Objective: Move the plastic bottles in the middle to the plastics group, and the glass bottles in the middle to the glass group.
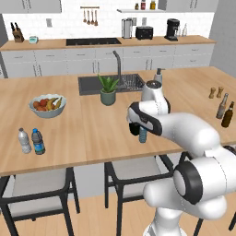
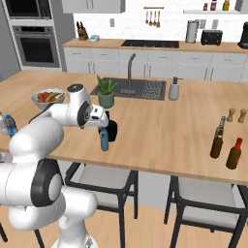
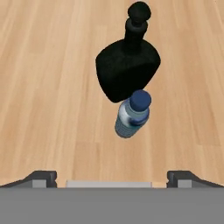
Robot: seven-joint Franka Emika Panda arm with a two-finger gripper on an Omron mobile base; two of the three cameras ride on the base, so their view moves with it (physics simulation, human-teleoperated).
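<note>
Tool (image 3: 112,177) spread wide and empty above the small water bottle (image 3: 132,114), black flask (image 3: 127,70) standing just beyond — descend straight, closing below the cap.

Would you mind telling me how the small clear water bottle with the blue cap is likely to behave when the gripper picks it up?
The small clear water bottle looks thin-walled plastic, so it is probably light and may flex under the open gripper. It stands upright and narrow, so a nudge could tip it. The squat black flask stands close behind, so a push may knock the two together.
</note>
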